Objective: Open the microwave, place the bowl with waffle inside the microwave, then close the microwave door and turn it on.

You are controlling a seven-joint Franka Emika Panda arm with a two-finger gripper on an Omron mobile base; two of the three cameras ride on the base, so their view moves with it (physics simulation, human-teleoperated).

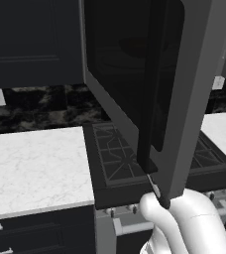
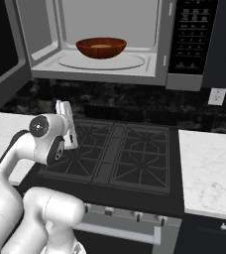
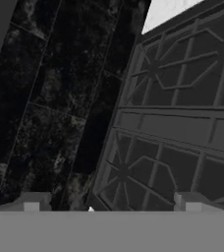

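One bowl (image 2: pixel 101 48) is sitting inside the microwave (image 2: pixel 110 39), on the pale round turntable, well above and ahead of my gripper (image 3: pixel 111 209). I am seeing the microwave door (image 1: pixel 149 89) swung wide open to the left of the cavity; in the left base view its dark glass and slim bar handle (image 1: pixel 147 99) are hanging right in front of the camera. Through the right base view, I am watching the arm (image 2: pixel 45 136) holding low over the left part of the black stove (image 2: pixel 120 154), beneath the open cavity. Through the hand view, I am looking along the gripper at the stove grates (image 3: pixel 182 123) and the dark marbled backsplash (image 3: pixel 60 98). Both finger tips (image 3: pixel 33 202) are sitting wide apart with nothing between them, so I am logging the gripper as released. White counter (image 2: pixel 209 168) is lying to the right of the stove, well clear of the gripper.
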